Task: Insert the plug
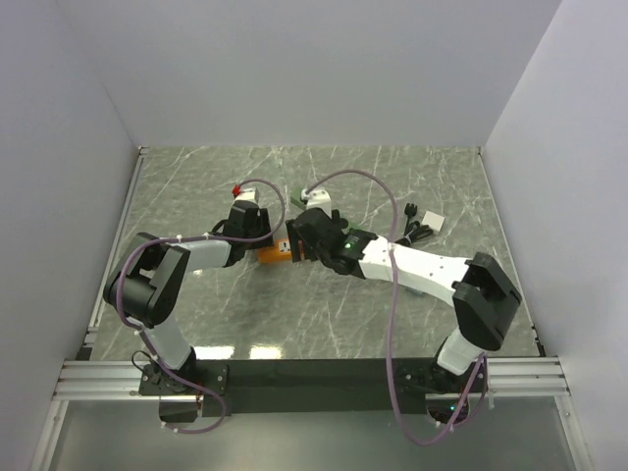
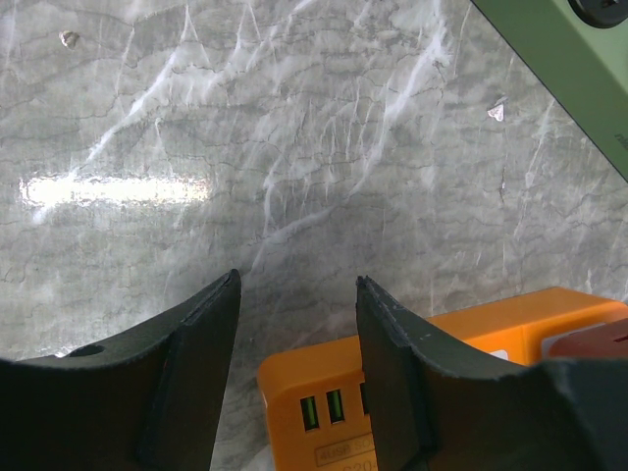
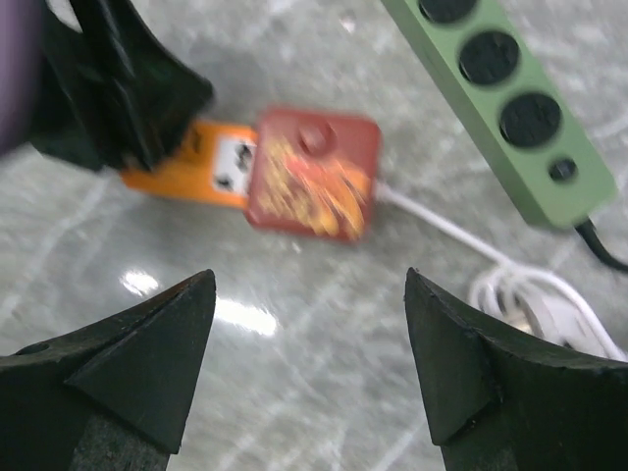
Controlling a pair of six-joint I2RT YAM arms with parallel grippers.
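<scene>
While the right gripper hangs wide open and empty, the red plug looks seated in the orange socket block. The left gripper stands at the block's end with its 2 fingers parted and unclamped. The green power strip lies beyond. Probably the right gripper still has to close on the plug.

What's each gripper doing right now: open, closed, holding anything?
Left gripper: open, holding nothing; the end of the orange strip lies below its jaws.
Right gripper: open, holding nothing.
</scene>
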